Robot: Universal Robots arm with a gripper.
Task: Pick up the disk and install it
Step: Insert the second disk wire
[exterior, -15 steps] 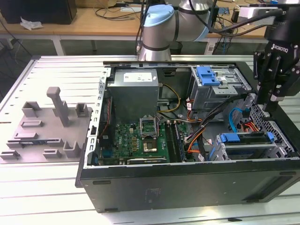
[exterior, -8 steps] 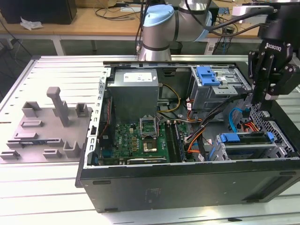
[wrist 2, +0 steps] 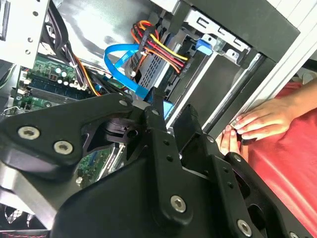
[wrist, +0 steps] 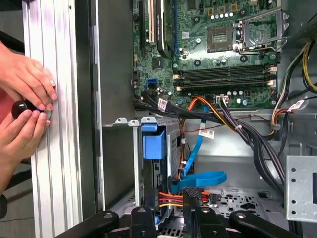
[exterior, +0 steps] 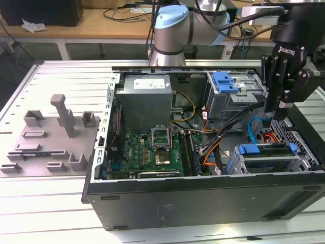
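Disk [exterior: 266, 153] sits in the drive cage [exterior: 304, 155] at the front corner of the open computer case, standing on edge, with its blue plastic bracket framing the silver body; judged seated or nearly so. Gripper [exterior: 277, 113] hangs just above the cage, jaws narrowly apart and holding nothing; in the first wrist view the gripper [wrist: 168, 215] is over the cage's cabled end. Judgement: for a clean seat, any push belongs square on the stiff bracket, not the thin metal lid, and the fingers should keep off the cables. Blue ribbon cable [wrist: 200, 177] is flat, glossy and limp; the red-and-yellow wire bundle [wrist 2: 161, 47] beside the cage is springy and could snag. Cage is perforated grey sheet metal with sharp folded edges. Beyond the cage, outside the case wall, a person's hands [wrist: 27, 84] rest on the ribbed aluminium table [wrist: 54, 163].
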